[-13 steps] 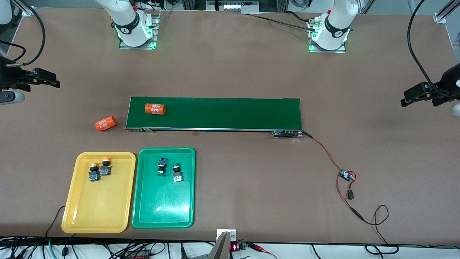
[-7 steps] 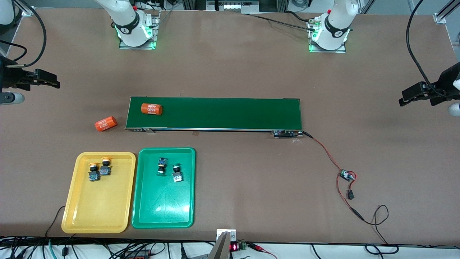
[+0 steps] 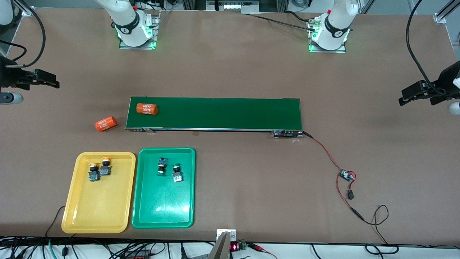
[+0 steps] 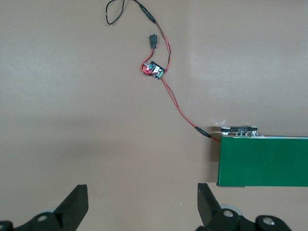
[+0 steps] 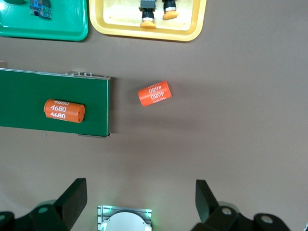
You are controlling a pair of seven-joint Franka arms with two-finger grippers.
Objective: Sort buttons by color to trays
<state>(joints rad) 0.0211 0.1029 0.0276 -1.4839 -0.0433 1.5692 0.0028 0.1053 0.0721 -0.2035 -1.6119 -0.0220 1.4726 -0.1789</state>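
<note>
Four buttons, already in trays. Two yellow-capped buttons lie side by side in the yellow tray, at its end farther from the front camera. Two green-capped buttons lie apart from each other in the green tray, at the same end. The trays sit just beside each other toward the right arm's end of the table, nearer to the front camera than the conveyor belt.

Two orange cylinders. One lies on the belt near its right-arm end; the other lies on the bare table just off that end. The right wrist view reads "4680" in white on both; the front view shows the print too small to read surely.

One small circuit board with red and black wires running to the belt's left-arm end. The left wrist view shows a red light on the board.

Left gripper: fingers spread wide, holding nothing, over bare table by the belt's left-arm end; arm waits. In the front view it shows only at the picture's edge.

Right gripper: fingers spread wide, holding nothing, over bare table beside the loose cylinder; arm waits.
</note>
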